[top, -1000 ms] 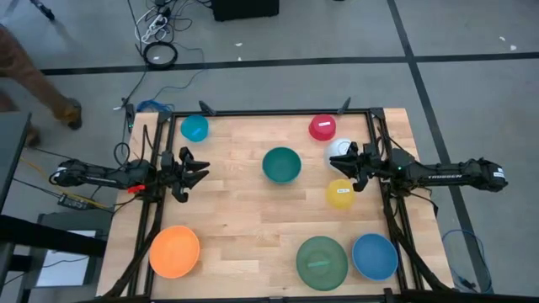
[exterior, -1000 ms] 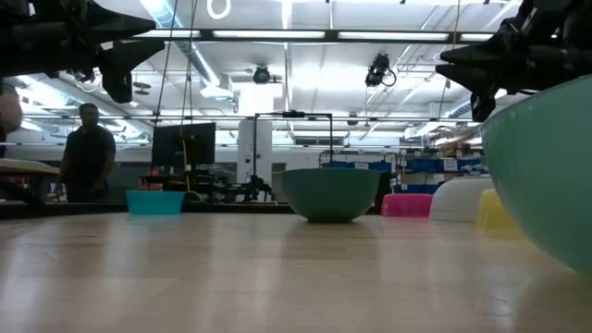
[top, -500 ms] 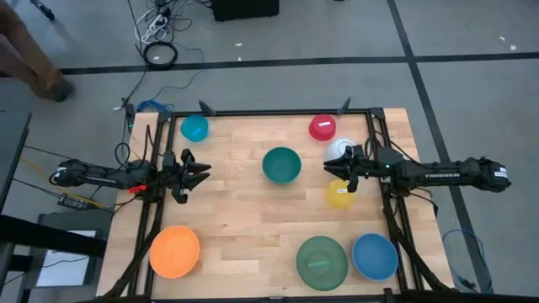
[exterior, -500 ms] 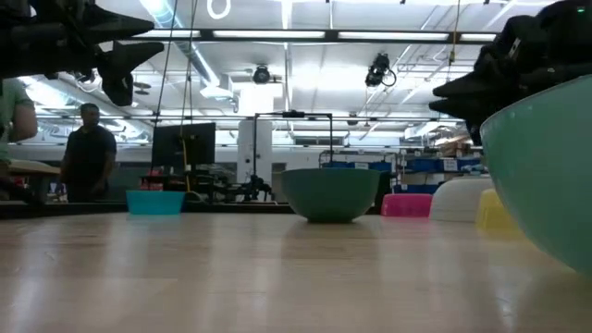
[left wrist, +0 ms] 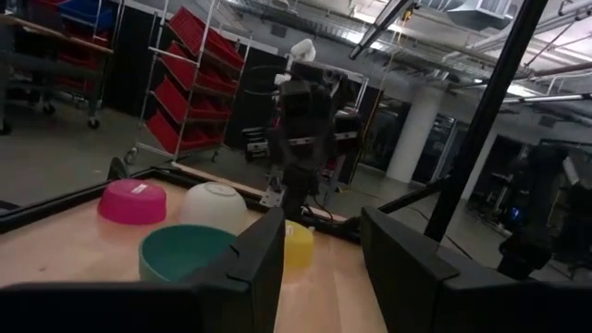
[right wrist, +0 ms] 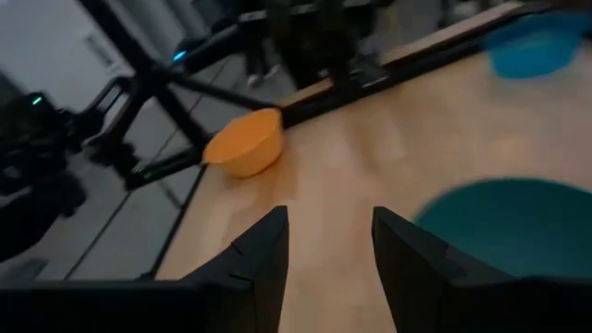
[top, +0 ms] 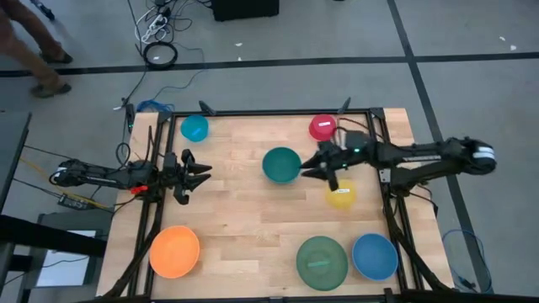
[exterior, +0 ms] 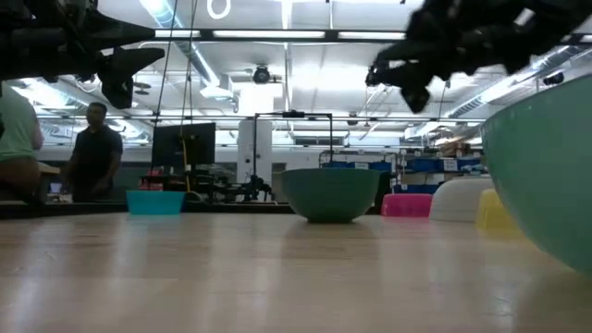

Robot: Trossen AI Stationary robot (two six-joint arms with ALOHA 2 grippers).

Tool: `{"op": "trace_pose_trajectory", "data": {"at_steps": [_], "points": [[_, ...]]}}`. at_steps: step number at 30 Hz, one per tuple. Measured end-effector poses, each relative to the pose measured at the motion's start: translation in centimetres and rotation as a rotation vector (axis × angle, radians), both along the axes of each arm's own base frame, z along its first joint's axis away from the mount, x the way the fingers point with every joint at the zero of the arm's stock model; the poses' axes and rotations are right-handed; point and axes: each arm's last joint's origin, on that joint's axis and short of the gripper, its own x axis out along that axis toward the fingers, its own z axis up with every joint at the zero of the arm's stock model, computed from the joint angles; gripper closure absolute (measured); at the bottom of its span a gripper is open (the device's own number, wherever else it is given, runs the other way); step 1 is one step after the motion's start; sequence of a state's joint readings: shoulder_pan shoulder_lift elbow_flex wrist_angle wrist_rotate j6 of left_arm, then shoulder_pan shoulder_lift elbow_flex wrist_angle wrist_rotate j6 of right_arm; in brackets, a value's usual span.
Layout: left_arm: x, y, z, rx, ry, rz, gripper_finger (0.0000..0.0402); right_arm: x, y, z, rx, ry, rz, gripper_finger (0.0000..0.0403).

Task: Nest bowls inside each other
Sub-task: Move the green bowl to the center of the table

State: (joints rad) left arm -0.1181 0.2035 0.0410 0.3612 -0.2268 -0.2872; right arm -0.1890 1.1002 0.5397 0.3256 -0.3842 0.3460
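Observation:
Seven bowls show from above, the red and yellow ones upside down, the rest on their bases: teal (top: 281, 165) mid-table, red (top: 322, 127) and small light blue (top: 194, 128) at the far side, yellow (top: 341, 195), orange (top: 174, 251), green (top: 322, 262) and blue (top: 375, 256) near the front. The white bowl (exterior: 460, 200) stands beside the red one, under my right arm in the high view. My right gripper (top: 310, 165) hangs open in the air just right of the teal bowl (right wrist: 504, 222). My left gripper (top: 202, 172) waits open at the left edge, raised above the table.
A black frame (top: 286, 112) runs along the table's edges. Bare wood lies between the teal bowl and the front row. People (exterior: 92, 153) stand in the room beyond the table's far side.
My right gripper has swung from the table's right edge toward the teal bowl, most of it in the last half second. Its arm now covers the white bowl in the high view. No bowl has moved.

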Motion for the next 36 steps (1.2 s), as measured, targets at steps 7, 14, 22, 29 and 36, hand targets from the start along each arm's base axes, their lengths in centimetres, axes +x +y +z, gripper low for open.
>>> {"op": "trace_pose_trajectory", "data": {"at_steps": [7,14,22,29,36], "points": [[0.0,0.0,-0.3,0.003,0.03,0.011,0.0249,8.5,3.6,0.7,0.022,0.062,0.213,0.0253],[0.1,0.3,-0.7,0.047,0.083,0.104,0.0249,15.8,7.5,0.8,0.035,0.054,0.383,0.0253],[-0.1,0.7,-0.6,0.088,0.146,0.27,0.0249,22.9,10.7,-1.0,0.11,0.071,0.424,0.0253],[-0.5,0.9,1.4,0.116,0.231,0.307,0.0249,28.5,14.1,-4.1,0.174,0.076,0.483,0.0253],[-1.6,0.9,4.4,0.135,0.292,0.288,0.0249,33.3,17.0,-6.1,0.27,0.036,0.493,0.0253]]}}
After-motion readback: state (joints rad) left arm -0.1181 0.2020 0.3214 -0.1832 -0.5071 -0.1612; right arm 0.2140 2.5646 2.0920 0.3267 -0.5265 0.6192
